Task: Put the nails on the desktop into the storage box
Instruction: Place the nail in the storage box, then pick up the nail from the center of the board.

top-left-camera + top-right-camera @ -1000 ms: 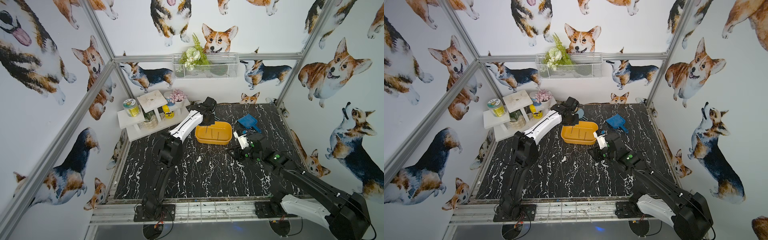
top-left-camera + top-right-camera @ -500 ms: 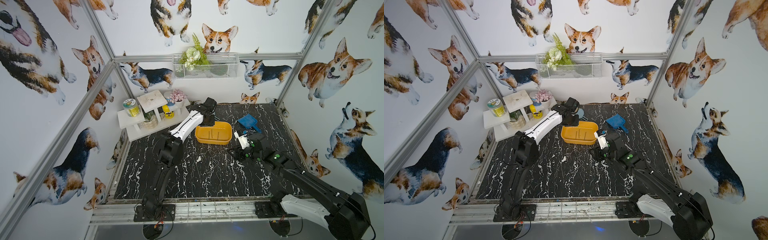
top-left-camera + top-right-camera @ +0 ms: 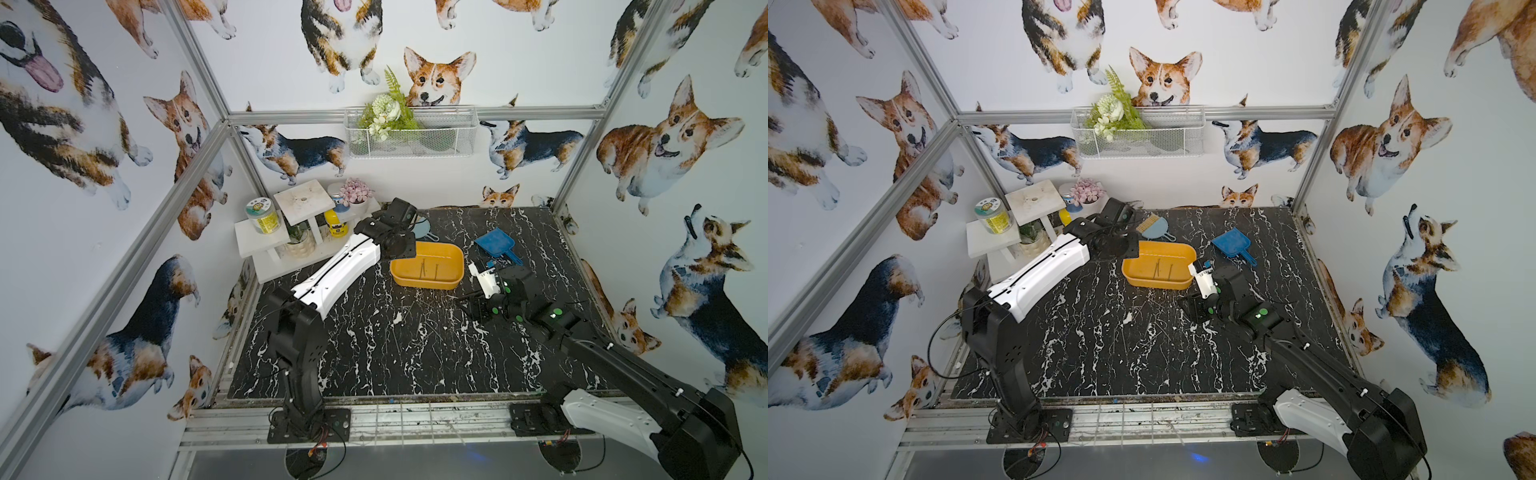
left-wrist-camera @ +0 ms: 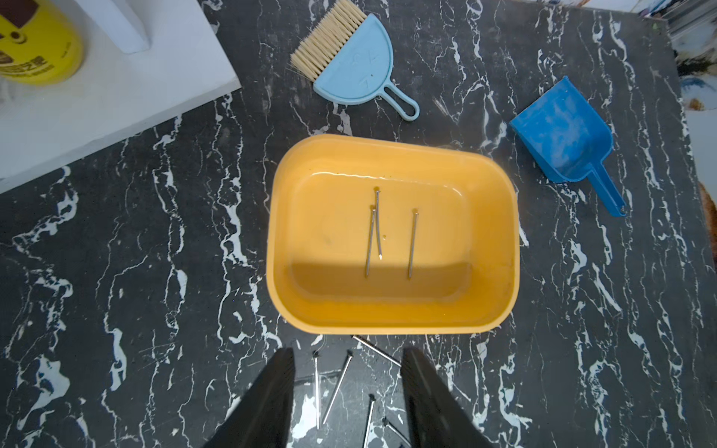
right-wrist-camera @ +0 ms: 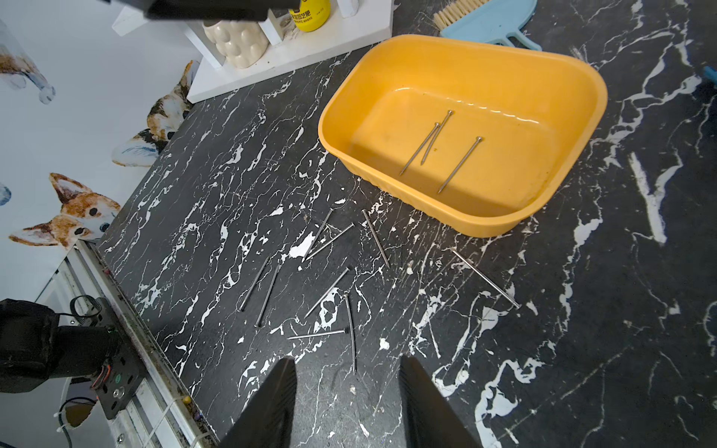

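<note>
**A:** Start at the left. What stands there?

**B:** A white tiered shelf [image 3: 266,249] in the back-left corner of the desktop [image 3: 374,353]. It carries a green-lidded jar [image 3: 261,215] and a yellow bottle [image 3: 334,223].

**A:** And the left gripper?

**B:** In both top views the left gripper [image 4: 348,353] is raised over the left end of the storage box [image 3: 428,284]. Its fingers stand apart and hold nothing. In the gap, its wrist view shows only loose nails [image 4: 337,388] lying on the desktop below.

**A:** So where are the nails?

**B:** In two lots. The three nails [image 4: 413,242] in the storage box lie flat on its floor, roughly parallel. Two of them touch and the third lies just beside them. The loose nails are scattered on the desktop in front of the box's near long wall. I count nine in the right wrist view.

**A:** Anything behind the box?

**B:** A light-blue hand brush [image 4: 357,73], lying apart from the box.

**A:** Further right?

**B:** The right gripper [image 5: 347,360] is low over the desktop, just right of the loose nails and near the box's right end. Its fingers are spread with nothing between them, and one nail points toward the gap. Behind it, a blue dustpan [image 3: 494,243] lies apart from the box.
</note>
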You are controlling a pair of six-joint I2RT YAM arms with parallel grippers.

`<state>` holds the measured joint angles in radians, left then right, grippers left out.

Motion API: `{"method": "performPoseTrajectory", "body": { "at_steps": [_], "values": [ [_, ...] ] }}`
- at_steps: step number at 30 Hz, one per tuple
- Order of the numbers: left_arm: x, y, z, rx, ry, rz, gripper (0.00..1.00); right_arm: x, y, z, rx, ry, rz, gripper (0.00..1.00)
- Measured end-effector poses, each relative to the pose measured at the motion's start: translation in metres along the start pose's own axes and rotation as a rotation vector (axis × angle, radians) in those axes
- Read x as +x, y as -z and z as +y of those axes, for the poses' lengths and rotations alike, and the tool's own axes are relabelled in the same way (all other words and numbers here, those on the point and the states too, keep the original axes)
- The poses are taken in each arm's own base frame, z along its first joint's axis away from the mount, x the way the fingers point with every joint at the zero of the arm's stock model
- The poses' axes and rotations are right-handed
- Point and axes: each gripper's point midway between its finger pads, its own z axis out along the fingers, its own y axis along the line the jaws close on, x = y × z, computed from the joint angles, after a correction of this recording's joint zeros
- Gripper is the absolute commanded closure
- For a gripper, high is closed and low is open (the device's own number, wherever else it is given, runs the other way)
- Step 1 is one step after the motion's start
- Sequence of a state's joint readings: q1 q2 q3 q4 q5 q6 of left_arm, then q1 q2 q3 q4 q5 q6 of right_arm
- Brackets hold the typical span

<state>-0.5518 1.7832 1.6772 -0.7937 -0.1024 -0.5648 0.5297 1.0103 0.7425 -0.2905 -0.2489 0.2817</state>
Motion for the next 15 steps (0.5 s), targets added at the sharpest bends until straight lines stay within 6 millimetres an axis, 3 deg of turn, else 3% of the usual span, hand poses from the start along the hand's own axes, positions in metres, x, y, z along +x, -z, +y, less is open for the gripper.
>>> {"method": "performPoseTrajectory", "body": {
  "at_steps": [7, 15],
  "values": [
    [0.056, 0.033, 0.039, -0.007, 0.043, 0.001, 0.40, 0.001, -0.001, 0.003, -0.018, -0.001, 0.010, 0.51],
    [0.110, 0.038, 0.070, -0.021, 0.096, 0.035, 0.39, 0.006, -0.005, 0.005, -0.040, -0.008, 0.033, 0.51]
  ]
}}
